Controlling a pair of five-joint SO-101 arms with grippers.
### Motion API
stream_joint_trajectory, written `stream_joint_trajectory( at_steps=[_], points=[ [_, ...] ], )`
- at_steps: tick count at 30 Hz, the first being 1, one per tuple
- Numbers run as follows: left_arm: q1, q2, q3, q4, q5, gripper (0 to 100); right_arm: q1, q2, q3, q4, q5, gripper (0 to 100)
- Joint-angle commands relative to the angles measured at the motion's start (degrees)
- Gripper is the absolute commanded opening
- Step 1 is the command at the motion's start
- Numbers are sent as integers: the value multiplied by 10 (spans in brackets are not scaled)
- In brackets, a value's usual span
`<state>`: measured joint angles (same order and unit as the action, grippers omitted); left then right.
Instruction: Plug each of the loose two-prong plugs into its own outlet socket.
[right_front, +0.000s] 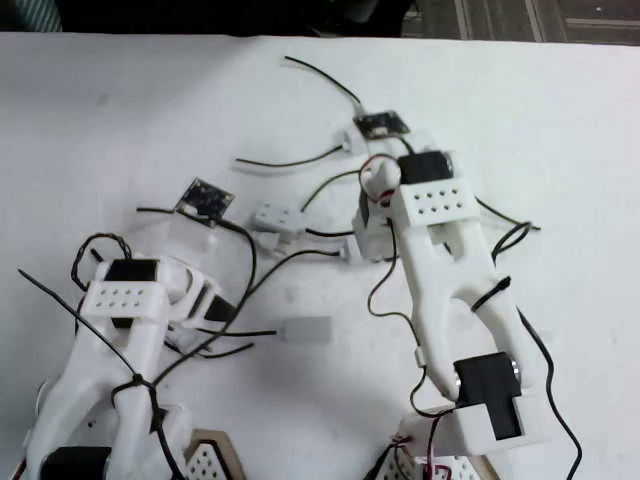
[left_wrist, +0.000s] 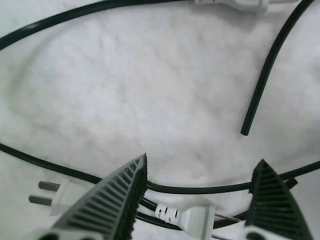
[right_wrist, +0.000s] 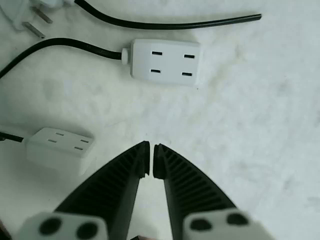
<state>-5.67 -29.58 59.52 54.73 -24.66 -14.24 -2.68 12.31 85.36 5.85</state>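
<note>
Left gripper is spread wide over the worktop with nothing in it. The two-prong plug lies just outside one finger, half tucked behind it. Its long axis runs crosswise to the fingers and its prongs point away from the gripper. White body, two bare metal blades. Left arm's the nearer, I'd say. Right gripper is pinched closed and empty, with a white outlet socket ahead of its tips.
</note>
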Motion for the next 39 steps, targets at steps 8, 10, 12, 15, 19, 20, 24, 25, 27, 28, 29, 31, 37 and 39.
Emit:
stream_joint_trajectory(
  at_steps=[8,10,12,15,19,20,24,25,27,28,29,31,37,39],
  points=[
    [14,-13,-97,-8,-5,328,58,-27,70,-114,2,18],
    [30,-13,-113,3,-6,328,61,-25,70,-114,2,18],
    [51,-13,-129,17,-26,328,62,-29,71,-114,2,18],
    [79,-13,-149,53,-75,328,73,-29,71,-114,2,18],
    [79,-17,-172,116,-133,328,77,-29,71,-111,4,18],
    [75,-18,-177,133,-146,328,74,-29,71,-110,5,18],
    [23,-19,-207,193,-164,328,44,-35,70,-87,6,18],
    [2,-19,-212,198,-164,328,33,-42,72,-81,6,18],
    [-44,-19,-218,200,-164,328,14,-58,73,-69,7,18],
    [-70,-19,-221,199,-164,328,4,-69,77,-65,9,18],
    [-95,-19,-221,197,-164,328,-7,-82,83,-63,21,18],
    [-143,-19,-218,190,-162,328,-31,-109,98,-65,67,18],
    [-240,-19,-176,183,-160,328,-116,-156,113,-66,131,22],
    [-255,-19,-154,177,-160,328,-133,-156,112,-74,131,30]
  ],
)
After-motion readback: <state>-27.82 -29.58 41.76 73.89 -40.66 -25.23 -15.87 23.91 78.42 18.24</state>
